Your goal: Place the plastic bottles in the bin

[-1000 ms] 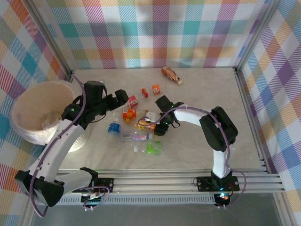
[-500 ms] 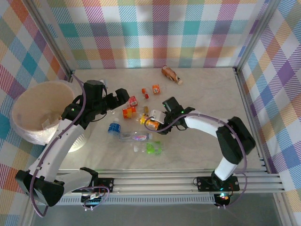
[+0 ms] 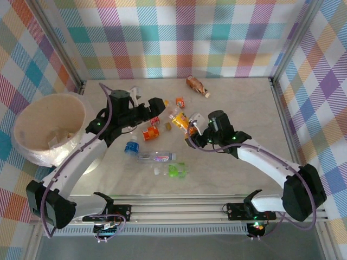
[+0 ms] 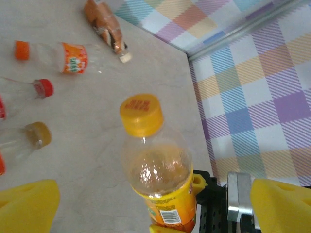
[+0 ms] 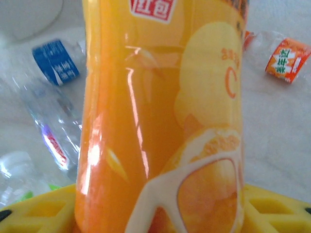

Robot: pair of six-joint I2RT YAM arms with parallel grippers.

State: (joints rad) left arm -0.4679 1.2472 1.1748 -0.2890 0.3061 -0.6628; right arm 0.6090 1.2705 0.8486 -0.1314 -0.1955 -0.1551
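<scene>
**A:** Top view first. What is the right gripper [image 3: 191,127] doing?
**B:** It is clamped on the yellow-capped bottle [image 3: 181,119] at mid-table, cap pointing toward the left gripper [image 3: 158,109]. That gripper's jaws stand wide apart with nothing in them.
**A:** And the bin [image 3: 32,154]?
**B:** At the table's left edge, well apart from that bottle. 1 brown bottle [image 3: 198,85] lies near the back wall. A blue-labelled bottle [image 3: 130,146] and a green bottle [image 3: 177,170] lie nearer the arms.
**A:** Left wrist?
**B:** Its 2 yellow fingers [image 4: 29,206] sit spread at the lower corners. The yellow-capped bottle shows between them, touching neither.
**A:** Right wrist?
**B:** The bottle's orange label is close up, with yellow pads [image 5: 43,208] against either side and the blue-labelled bottle behind on the left
</scene>
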